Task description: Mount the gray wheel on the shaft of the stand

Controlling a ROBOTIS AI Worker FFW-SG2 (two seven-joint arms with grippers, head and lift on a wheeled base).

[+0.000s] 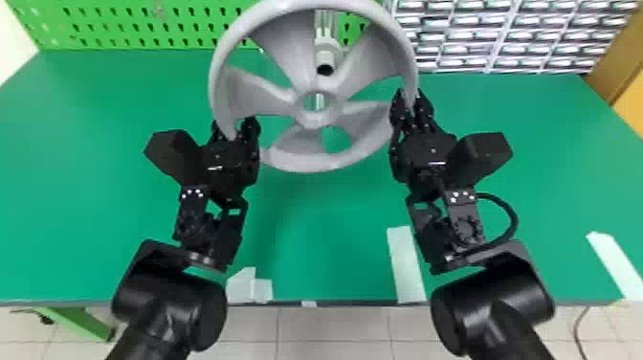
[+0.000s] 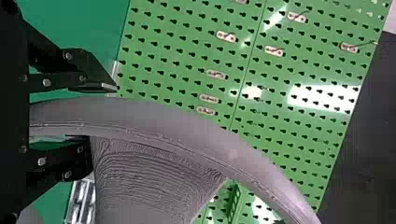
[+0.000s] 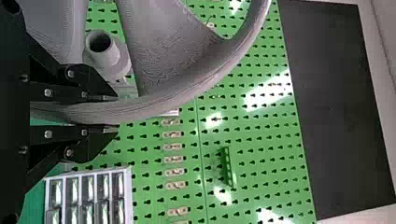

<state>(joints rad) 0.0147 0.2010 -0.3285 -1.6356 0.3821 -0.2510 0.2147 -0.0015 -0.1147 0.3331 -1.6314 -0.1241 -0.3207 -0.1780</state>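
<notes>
A gray plastic wheel with a thick round rim and broad curved spokes (image 1: 306,163) is held up over the green tabletop (image 1: 95,191) by both arms. Taking the head view's wheel as a clock face, the black two-fingered left gripper (image 1: 233,125) pinches its rim at about eight o'clock, and the matching black right gripper (image 1: 409,95) pinches it a little past three. In each wrist view, the rim runs between that gripper's two flat fingers. The light gray cylindrical shaft with a dark hollow end (image 1: 327,58) shows through a gap between spokes, just off twelve o'clock from the wheel's round hub (image 1: 318,118); the hub's opening is out of line with the shaft's end. The shaft belongs to the gray upright stand (image 1: 326,24) behind the wheel. Around the head view's own clock, a green perforated panel (image 1: 119,24) stands toward ten and eleven, a rack of small clear-fronted drawers (image 1: 502,36) toward one and two, and a whitish tape strip (image 1: 405,265) lies on the tabletop toward five.
</notes>
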